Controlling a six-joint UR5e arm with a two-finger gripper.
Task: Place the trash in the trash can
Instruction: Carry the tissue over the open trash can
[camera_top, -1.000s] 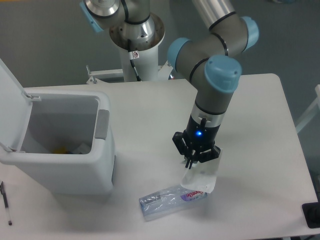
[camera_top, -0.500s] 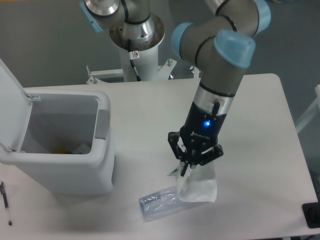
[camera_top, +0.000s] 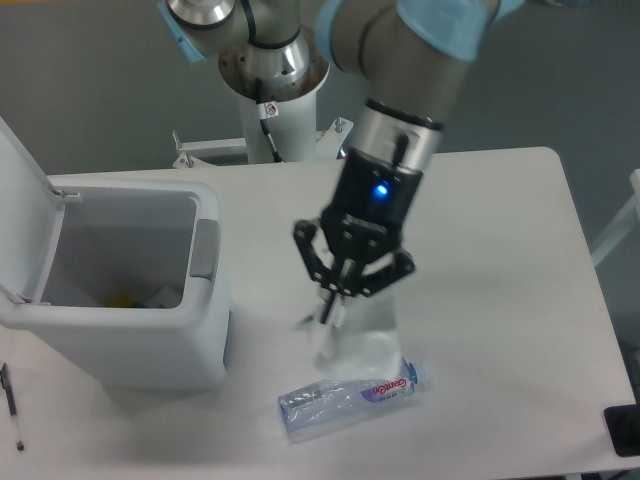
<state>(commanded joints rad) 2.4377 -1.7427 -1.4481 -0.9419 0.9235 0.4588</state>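
You are looking at a white counter (camera_top: 500, 210) with rounded corners, evenly lit, standing in front of a plain dark grey floor (camera_top: 90, 90).

1. The crushed water bottle (camera_top: 348, 397) lying on the table (camera_top: 500, 250) carries a purple-pink label (camera_top: 388, 389) with white lettering; the word is too small and blurred to read with confidence.
2. A small sticker (camera_top: 268, 110) on the robot's base column (camera_top: 272, 95) shows red marks, illegible.
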